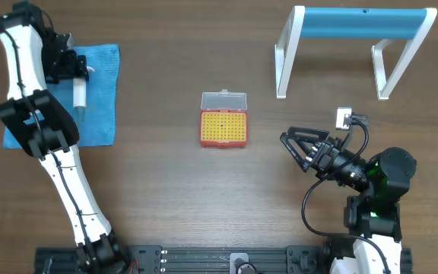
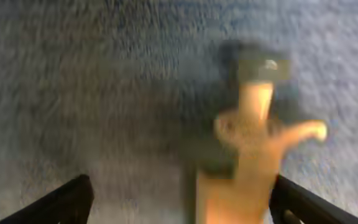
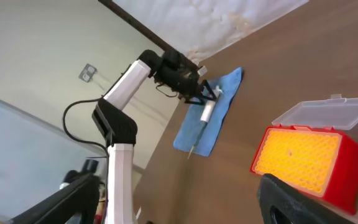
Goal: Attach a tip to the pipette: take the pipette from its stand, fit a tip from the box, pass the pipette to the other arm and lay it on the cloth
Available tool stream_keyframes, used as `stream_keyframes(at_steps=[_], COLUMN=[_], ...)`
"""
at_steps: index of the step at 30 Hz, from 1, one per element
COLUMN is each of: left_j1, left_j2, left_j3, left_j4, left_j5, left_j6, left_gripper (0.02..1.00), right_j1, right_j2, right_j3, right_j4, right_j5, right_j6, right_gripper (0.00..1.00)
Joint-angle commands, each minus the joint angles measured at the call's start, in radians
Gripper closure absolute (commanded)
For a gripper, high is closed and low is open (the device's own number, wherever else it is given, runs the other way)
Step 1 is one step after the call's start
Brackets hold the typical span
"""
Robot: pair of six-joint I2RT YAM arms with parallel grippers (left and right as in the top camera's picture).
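The left arm (image 1: 52,152) stretches far out from its base, and at its far end the left pincer (image 1: 78,68) points down with its fingers spread wide. Behind the right pincer (image 1: 293,152), the right arm (image 1: 371,183) sits folded close over its base. That pincer also gapes wide.

The white pipette (image 1: 80,95) lies flat on the blue cloth (image 1: 101,114) at the far left, its thin end pointing near. The red tip box (image 1: 223,129), with a yellow rack and its clear lid open, sits in the middle. The blue-and-white stand (image 1: 356,23) is at the far right.
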Motion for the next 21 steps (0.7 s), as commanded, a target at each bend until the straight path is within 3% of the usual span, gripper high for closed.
stream_keyframes(at_steps=[1, 6, 10, 12, 14, 18, 21], left_j1=[-0.005, -0.018, -0.135, -0.229, -0.309, -0.418, -0.417], left_j2=[-0.194, -0.495, -0.828, -1.070, -1.294, -1.846, -2.155], left_j3=[0.171, 0.204, 0.021, -0.290, -0.617, -1.367, -1.822], left_j4=[-0.141, -0.259, -0.258, -0.257, -0.200, 0.237, 0.573], left_j5=[0.060, 0.124, 0.120, 0.116, 0.116, 0.046, 0.031], left_j6=[-0.001, -0.054, -0.076, -0.080, -0.185, -0.514, -0.534], left_gripper=[0.112, 0.112, 0.112, 0.110, 0.110, 0.112, 0.110], right_j1=[0.006, -0.018, -0.053, -0.084, -0.115, -0.182, -0.267], right_j2=[-0.004, -0.004, -0.004, -0.004, -0.004, -0.004, -0.004], right_j3=[0.004, 0.004, 0.004, 0.004, 0.004, 0.004, 0.004], right_j4=[0.003, 0.010, 0.010, 0.009, -0.026, -0.035, -0.035], right_j5=[0.010, 0.009, 0.004, -0.035, -0.039, -0.071, -0.085], right_j6=[-0.010, -0.070, -0.149, -0.177, -0.173, -0.232, -0.304], right_gripper=[0.178, 0.176, 0.178, 0.178, 0.176, 0.176, 0.176])
